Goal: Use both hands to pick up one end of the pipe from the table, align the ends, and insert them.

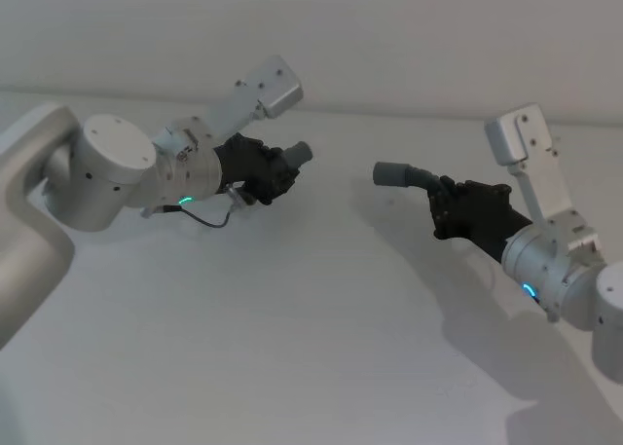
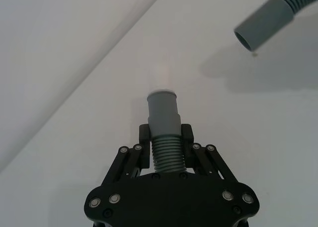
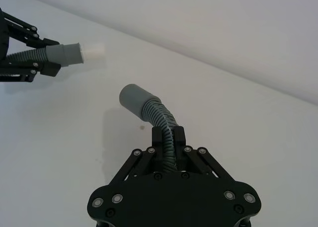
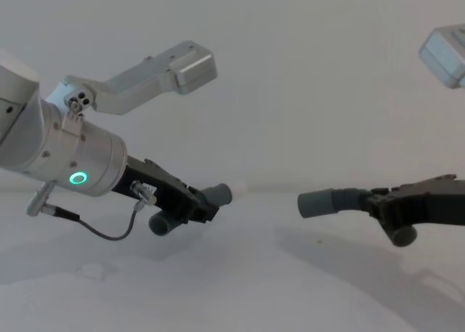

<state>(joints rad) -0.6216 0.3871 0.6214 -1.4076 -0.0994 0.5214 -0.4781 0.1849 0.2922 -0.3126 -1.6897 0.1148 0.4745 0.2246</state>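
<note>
Pipe (image 4: 317, 203) status, left to right?

Left gripper (image 1: 275, 172) clamped on the ribs of the left piece (image 2: 166, 155), cuff (image 1: 300, 154) pointing right. Right gripper (image 1: 446, 200) clamped on the right piece (image 1: 423, 179) just behind its bend, sleeve (image 1: 389, 173) pointing left. Both pieces are held up off the table (image 1: 292, 348), ends facing, well apart.

Why grip the ribs?

My read: keeps both ends bare for mating, and a short overhang flexes less.

Aligned?

Not yet, I'd say. Head view shows the sleeve offset from the cuff but can't split height from depth. Chest view puts them near level, so the offset looks mostly fore-aft. Left wrist view has the sleeve's open mouth off-axis. Right wrist view gives the clearest look at the narrow white tip (image 3: 94, 50) on the cuff.
</note>
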